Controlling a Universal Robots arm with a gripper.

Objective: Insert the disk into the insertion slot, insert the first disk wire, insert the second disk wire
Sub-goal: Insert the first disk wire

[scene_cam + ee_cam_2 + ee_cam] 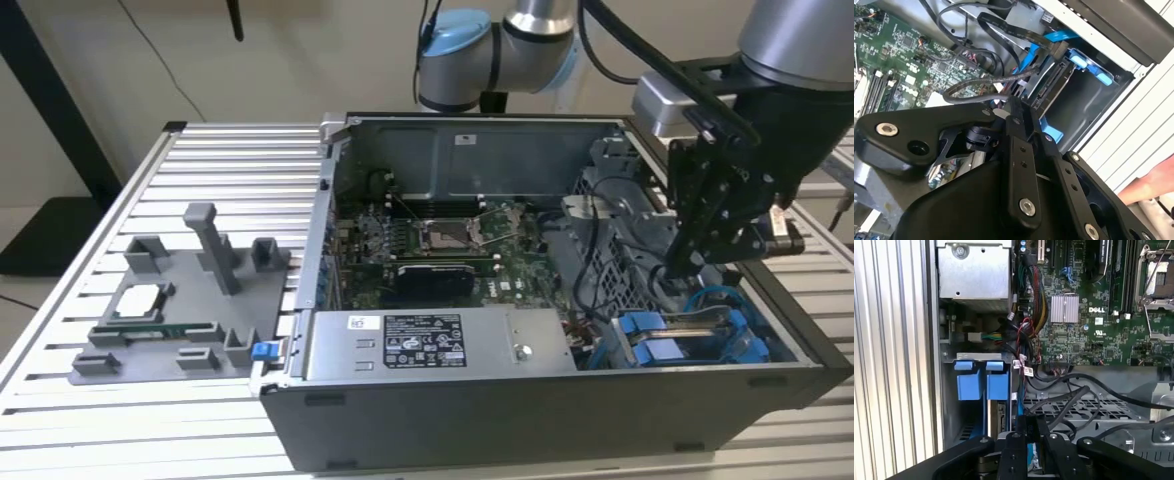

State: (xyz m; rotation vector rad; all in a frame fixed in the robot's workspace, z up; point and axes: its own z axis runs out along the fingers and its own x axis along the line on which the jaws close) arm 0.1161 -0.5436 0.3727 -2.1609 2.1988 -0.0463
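Down at the insertion slot [647,350], clamping the disk wire [1074,395] in the gripper [1031,421], squaring its plug to the disk [1054,87], pressing gently.

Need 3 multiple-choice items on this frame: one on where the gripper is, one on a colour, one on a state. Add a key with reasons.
1. In the exterior view, the gripper hangs over:
A) a grey fixture tray
B) the square CPU socket
C) the grey metal drive cage

2. The plastic tabs in that cage are:
A) bright blue
B) red
C) yellow

3. The dark grey computer case is:
A) shut by a side panel
B) open, green motherboard exposed
C) upside down

Key: 1C, the gripper is above the cage at the exterior view's right. 2A, the tabs show blue in the first wrist view. 3B, the board is plainly visible inside.
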